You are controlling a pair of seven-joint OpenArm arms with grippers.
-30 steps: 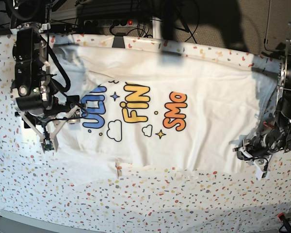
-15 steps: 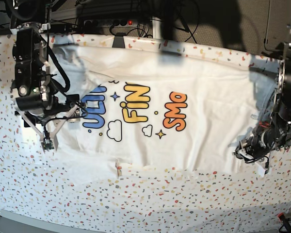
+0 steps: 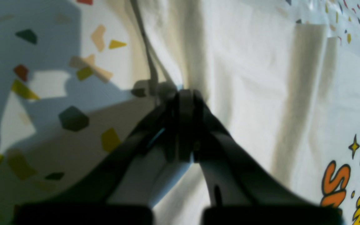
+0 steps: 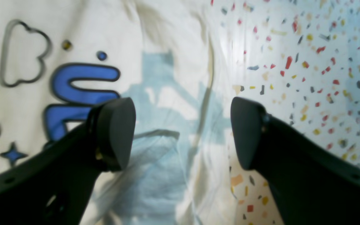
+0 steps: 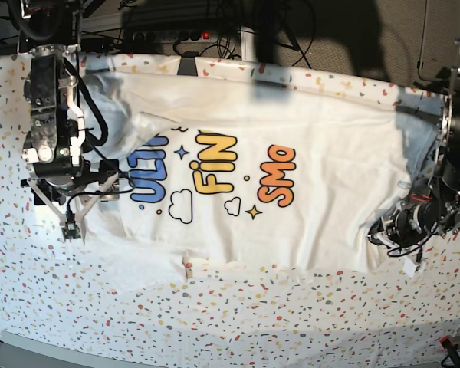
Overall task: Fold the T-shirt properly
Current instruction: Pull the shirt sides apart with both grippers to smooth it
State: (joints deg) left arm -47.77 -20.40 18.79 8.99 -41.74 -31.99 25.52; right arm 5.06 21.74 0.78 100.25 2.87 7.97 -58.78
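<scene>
one T-shirt (image 5: 291, 146), two end effectors, one table cover (image 5: 215, 314)

Your right arm (image 5: 50, 115) is chunky black metal with looped black cables and white brackets near the wrist. Its fingers (image 4: 114, 134) are matte black with rounded pads. Left arm (image 5: 445, 192) is black too, with red wiring.

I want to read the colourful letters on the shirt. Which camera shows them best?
The base view: the T-shirt lies spread out there, with the blue, yellow and orange print all visible. The right wrist view catches only blue and some yellow lettering beside the open right claw. The left wrist view shows just an orange and yellow corner.
</scene>
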